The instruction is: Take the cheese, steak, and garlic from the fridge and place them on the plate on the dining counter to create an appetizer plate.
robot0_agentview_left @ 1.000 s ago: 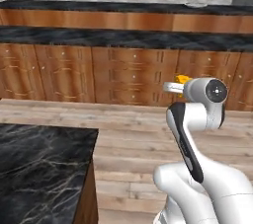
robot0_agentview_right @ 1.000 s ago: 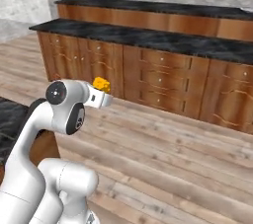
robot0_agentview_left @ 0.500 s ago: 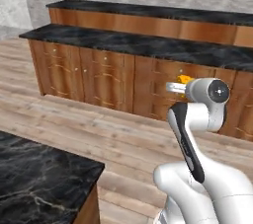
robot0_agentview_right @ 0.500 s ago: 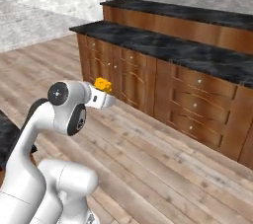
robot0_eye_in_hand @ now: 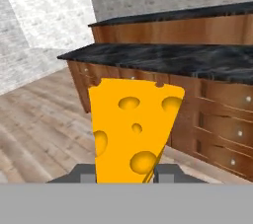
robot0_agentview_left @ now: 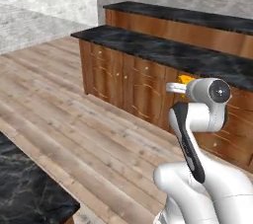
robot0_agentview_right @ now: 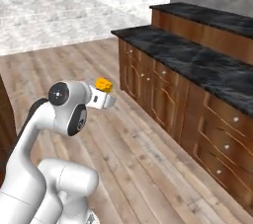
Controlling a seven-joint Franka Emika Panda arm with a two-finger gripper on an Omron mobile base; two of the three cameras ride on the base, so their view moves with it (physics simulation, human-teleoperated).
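Wood-plank flooring [robot0_agentview_left: 74, 119] runs across most of what I can see, with pale brick walls [robot0_agentview_right: 59, 6] behind it and a long run of brown wood cabinets under a black marble top [robot0_agentview_left: 163, 50] stretching off ahead. A second, higher dark ledge [robot0_agentview_right: 207, 18] sits behind that one. Whether either of these is the dining counter I can't say, since I see no plate and no stools from here.

My arm is folded up close over the base, and the gripper [robot0_agentview_right: 105, 97] is held out level at about cabinet-top height, well clear of the cabinets. The cheese [robot0_eye_in_hand: 134, 129] stands upright between the jaws, which are clamped on its lower end (in the hand view the two dark tips flank the base of the wedge). From the right base camera it shows as a small orange chunk on top of the hand.

So I judge I'm in the carry leg of the first item: cheese in hand, in transit, not yet delivered. Next I need to find the plate, bring the base up beside it, reach out over it and lower the wedge before opening, keeping the grip steady meanwhile. Steak and garlic remain to be fetched.
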